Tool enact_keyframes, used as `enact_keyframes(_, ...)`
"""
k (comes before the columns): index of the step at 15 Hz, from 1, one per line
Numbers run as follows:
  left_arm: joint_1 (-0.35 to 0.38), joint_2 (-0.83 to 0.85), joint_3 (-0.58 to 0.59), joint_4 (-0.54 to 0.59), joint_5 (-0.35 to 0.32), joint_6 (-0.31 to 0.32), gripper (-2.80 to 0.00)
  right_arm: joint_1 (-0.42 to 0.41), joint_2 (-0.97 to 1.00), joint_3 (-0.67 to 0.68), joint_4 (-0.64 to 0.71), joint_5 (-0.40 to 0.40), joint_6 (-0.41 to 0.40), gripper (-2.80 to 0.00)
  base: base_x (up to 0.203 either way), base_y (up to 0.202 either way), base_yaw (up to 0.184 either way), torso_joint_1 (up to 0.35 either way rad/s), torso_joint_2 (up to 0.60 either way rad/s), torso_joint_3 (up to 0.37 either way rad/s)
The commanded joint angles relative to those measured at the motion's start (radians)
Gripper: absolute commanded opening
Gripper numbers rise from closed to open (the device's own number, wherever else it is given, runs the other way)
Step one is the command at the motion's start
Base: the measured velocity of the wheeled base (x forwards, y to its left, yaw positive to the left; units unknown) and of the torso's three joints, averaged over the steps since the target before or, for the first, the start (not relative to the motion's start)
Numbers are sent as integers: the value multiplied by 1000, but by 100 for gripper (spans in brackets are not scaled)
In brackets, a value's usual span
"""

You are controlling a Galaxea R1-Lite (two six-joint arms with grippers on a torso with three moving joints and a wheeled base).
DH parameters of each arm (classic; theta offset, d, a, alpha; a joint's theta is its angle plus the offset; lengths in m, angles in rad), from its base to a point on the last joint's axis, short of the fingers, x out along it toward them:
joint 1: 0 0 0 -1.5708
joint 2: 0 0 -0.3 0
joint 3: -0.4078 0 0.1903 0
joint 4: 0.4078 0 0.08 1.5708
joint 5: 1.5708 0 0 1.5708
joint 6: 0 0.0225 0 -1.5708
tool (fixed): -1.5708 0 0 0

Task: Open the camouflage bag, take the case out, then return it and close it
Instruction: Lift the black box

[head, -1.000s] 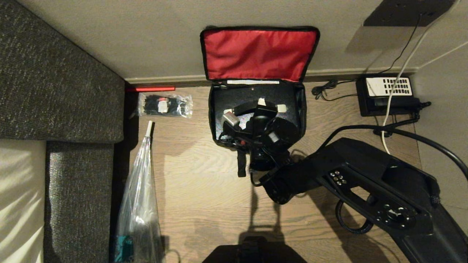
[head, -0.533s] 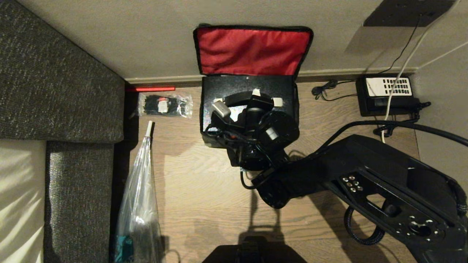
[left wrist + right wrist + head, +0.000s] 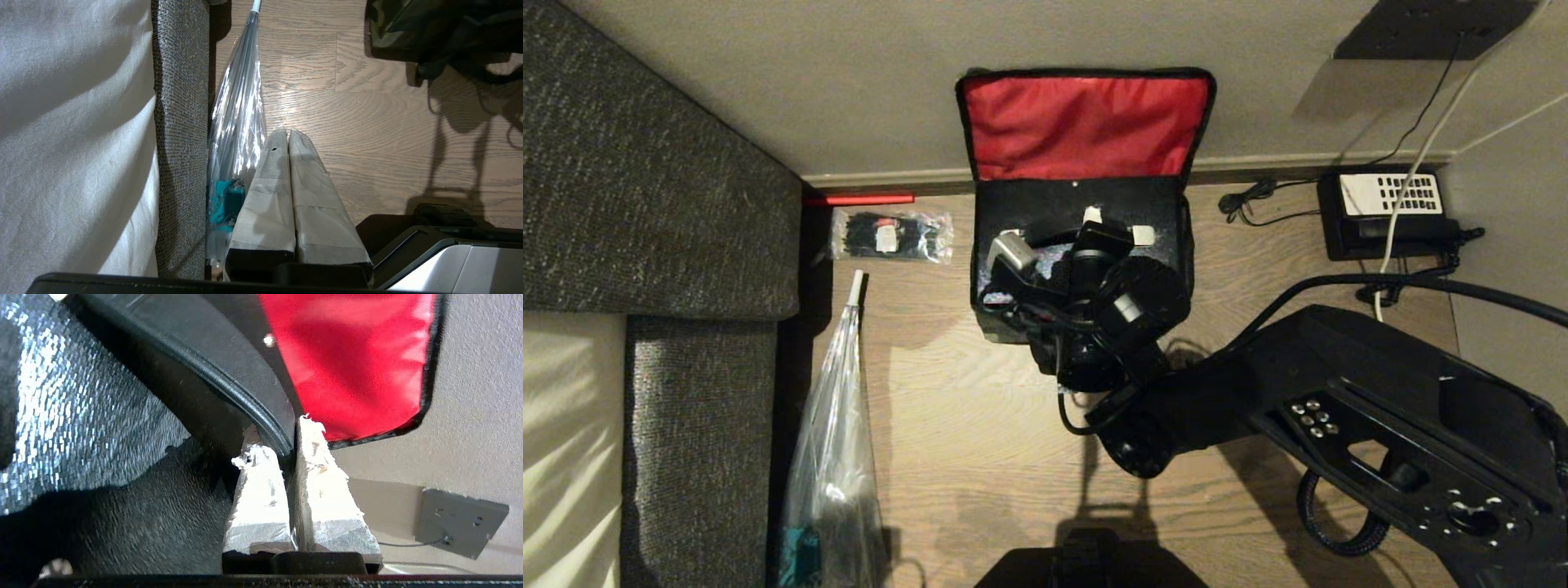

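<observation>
Lifting phase under way: right tool [image 3: 288,449] is clamped shut on the black carrying handle of the case [image 3: 1078,196], seen clearly in the right wrist view, with the red lining just behind the fingertips. The camouflage bag [image 3: 1086,122] sits on the floor [image 3: 947,408] against the wall, lid thrown back and leaning upright on it. A second ago the case lay flat in the bag and a pale strip showed along the bag's back edge; now the black face of the case covers that strip and reaches the lower edge of the red lid, and the bag itself has slid a little toward the robot's left. Judgement: the case is coming up by its gripped handle but is not yet clear of the bag; removal is unfinished. Left tool [image 3: 289,134] is parked, pinched together and empty, beside the clear folded umbrella [image 3: 241,102].
</observation>
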Motion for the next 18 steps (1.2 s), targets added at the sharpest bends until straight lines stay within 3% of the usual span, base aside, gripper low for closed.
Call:
enact_keyframes(1, 1, 0, 3, 0, 0, -1, -280, 4, 4, 51, -5, -7, 43, -280, 0, 0, 0, 0, 0, 0)
enact_keyframes(4, 1, 0, 3, 0, 0, -1, -280, 22, 25, 51, -5, -9, 63, -280, 0, 0, 0, 0, 0, 0)
enact_keyframes(14, 1, 0, 3, 0, 0, -1, -280, 41, 49, 93, 2, -9, 271, -280, 0, 0, 0, 0, 0, 0)
enact_keyframes(18, 1, 0, 3, 0, 0, -1, -280, 42, -2, 126, 34, -7, 307, -280, 0, 0, 0, 0, 0, 0)
